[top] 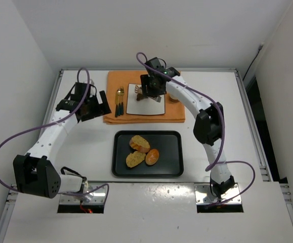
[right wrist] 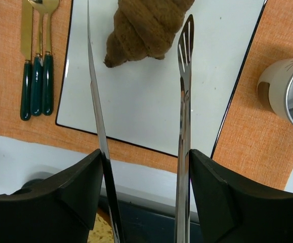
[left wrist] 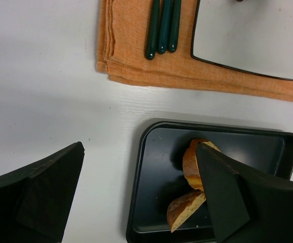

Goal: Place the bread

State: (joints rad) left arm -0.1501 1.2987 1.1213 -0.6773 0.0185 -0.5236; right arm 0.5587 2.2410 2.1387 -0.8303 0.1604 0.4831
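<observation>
My right pincer (right wrist: 145, 158) is clamped on a pair of steel tongs (right wrist: 183, 106), one blade against each finger, and the blades themselves stand apart. Only my right wrist camera shows the dark croissant (right wrist: 146, 28) plainly. It lies at the far end of the white plate (right wrist: 136, 101), between the tong tips. I cannot tell whether the slotted tip touches it, and the frame cuts off its far end. From above, my own wrist covers most of it.

Only the overhead view shows the rest of the bread whole: a toasted slice (top: 139, 143), a second slice (top: 135, 159) and a bun (top: 152, 156), in the black tray (top: 120, 172) just on the near side of the plate.

My left pincer (left wrist: 140, 152) is spread wide with nothing in it, to the left of the plate and nearer than it. In its own view its right finger hides the bun and part of both slices.

Green-handled cutlery (right wrist: 35, 76) lies just left of the plate. A cup (right wrist: 288, 91) stands just right of it, half cut off. All of these rest on an orange cloth (right wrist: 247, 136).
</observation>
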